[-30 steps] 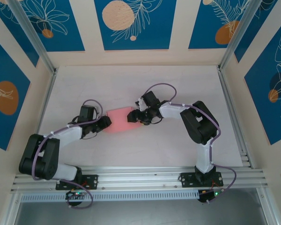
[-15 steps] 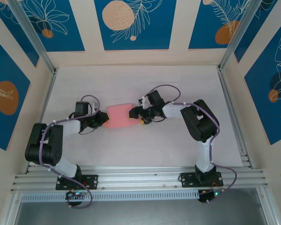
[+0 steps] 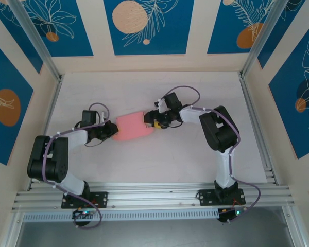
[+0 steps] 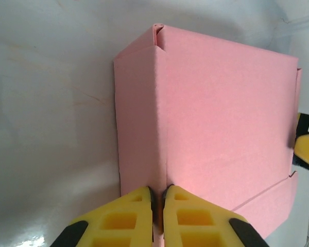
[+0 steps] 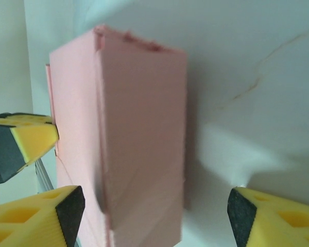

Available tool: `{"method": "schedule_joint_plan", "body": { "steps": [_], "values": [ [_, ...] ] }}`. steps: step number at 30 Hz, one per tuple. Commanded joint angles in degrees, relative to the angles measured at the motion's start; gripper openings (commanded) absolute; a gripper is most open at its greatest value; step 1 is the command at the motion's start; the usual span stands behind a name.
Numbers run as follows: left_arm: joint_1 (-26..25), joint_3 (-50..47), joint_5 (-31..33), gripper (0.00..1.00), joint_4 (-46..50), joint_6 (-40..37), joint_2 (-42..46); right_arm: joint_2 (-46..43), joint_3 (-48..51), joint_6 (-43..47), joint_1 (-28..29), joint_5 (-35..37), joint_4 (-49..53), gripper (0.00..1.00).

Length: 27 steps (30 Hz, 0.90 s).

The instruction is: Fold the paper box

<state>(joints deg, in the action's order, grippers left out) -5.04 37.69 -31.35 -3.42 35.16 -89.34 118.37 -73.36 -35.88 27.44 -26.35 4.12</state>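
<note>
White matte table top (image 3: 144, 159) evenly lit, cream walls (image 3: 98, 31) hung with blue panels (image 3: 148, 25) printed with white leaf outlines and peach circles, aluminium rails (image 3: 159, 191) bolted along the near edge, slanted metal corner posts (image 3: 35, 38) set at the back.

Through the left wrist camera the paper box (image 4: 221, 118) loses its lower right flap past the bottom edge. The left gripper (image 4: 157, 198), fingers (image 4: 118, 218) nipped on the box's near crease, is cropped there too. Through the right wrist camera the box is blurred and its base cropped, as are the right gripper (image 5: 154, 211) and its spread fingers (image 5: 41, 216) beside that base.
</note>
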Motion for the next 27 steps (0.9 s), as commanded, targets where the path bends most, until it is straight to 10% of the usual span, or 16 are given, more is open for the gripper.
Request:
{"method": "schedule_joint_plan", "body": {
  "steps": [1,17,27],
  "values": [
    [1.34,-2.1,3.97,0.07,10.09,-1.95,-3.57,3.03,-1.92,2.28,-1.12,-1.66,1.81,0.78],
    [1.61,-2.68,0.26,0.06,5.9,0.02,-5.04,11.0,-8.12,-2.22,0.42,-14.23,-2.87,0.75],
    [1.37,-3.95,-1.55,0.08,3.33,1.8,-3.01,9.14,-5.72,-6.15,1.13,-15.39,-7.58,0.37]
  ]
}}
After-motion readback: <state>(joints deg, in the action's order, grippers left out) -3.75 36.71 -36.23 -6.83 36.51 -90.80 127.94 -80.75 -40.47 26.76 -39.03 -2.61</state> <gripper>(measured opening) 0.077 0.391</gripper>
